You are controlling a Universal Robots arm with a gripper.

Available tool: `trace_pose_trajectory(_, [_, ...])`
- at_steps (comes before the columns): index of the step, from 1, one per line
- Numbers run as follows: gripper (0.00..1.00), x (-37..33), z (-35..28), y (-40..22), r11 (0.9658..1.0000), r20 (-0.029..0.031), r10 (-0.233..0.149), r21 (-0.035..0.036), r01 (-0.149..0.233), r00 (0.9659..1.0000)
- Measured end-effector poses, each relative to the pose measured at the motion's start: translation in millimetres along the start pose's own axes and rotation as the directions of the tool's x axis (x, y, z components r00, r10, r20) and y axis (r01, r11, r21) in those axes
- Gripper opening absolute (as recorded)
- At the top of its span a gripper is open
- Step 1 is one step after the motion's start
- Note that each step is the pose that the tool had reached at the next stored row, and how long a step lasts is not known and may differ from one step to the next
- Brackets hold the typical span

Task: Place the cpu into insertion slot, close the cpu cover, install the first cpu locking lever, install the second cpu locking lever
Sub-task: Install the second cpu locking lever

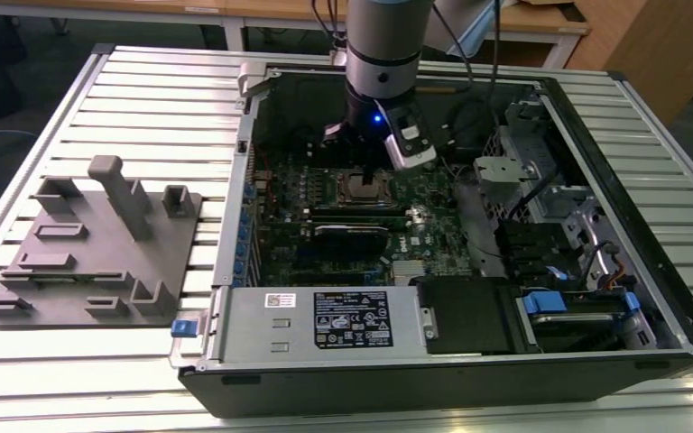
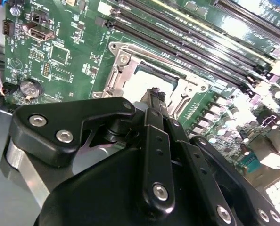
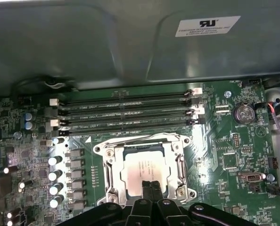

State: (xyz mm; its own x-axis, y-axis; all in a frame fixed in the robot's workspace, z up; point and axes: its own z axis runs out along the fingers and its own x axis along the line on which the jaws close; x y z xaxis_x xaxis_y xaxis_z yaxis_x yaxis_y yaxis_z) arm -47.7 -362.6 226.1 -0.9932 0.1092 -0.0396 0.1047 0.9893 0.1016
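Note:
The cpu (image 3: 142, 167) lies flat in the insertion slot (image 3: 100, 149), its silver-grey top showing through the window of the cpu cover (image 3: 109, 172). The cover's silvery frame lies down around the chip. My gripper (image 3: 152, 187) hovers right over the near edge of the chip, its two thin black fingers pressed together with nothing between them. In the second wrist view the gripper (image 2: 155, 94) points down at the bright cpu (image 2: 142, 84) in its metal frame. In the exterior view the gripper (image 1: 363, 162) hangs inside the open computer case just above the cpu (image 1: 366, 188).
Several long black memory slots (image 3: 126, 110) run beside the socket, with a row of capacitors (image 3: 57, 160) on another side. The case wall (image 3: 107, 42) rises behind. A grey fixture plate (image 1: 94, 244) sits on the slatted table; the power supply (image 1: 322, 316) fills the case's near end.

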Motion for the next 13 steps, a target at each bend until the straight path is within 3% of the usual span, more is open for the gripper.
trace_pose_trajectory(8, [0.11,0.1,2.1,1.7,0.9995,0.0031,0.031,0.0014,-0.031,0.9995])
trace_pose_trajectory(13, [0.11,0.1,2.2,1.7,0.9995,0.0033,0.032,0.0013,-0.032,0.9995])
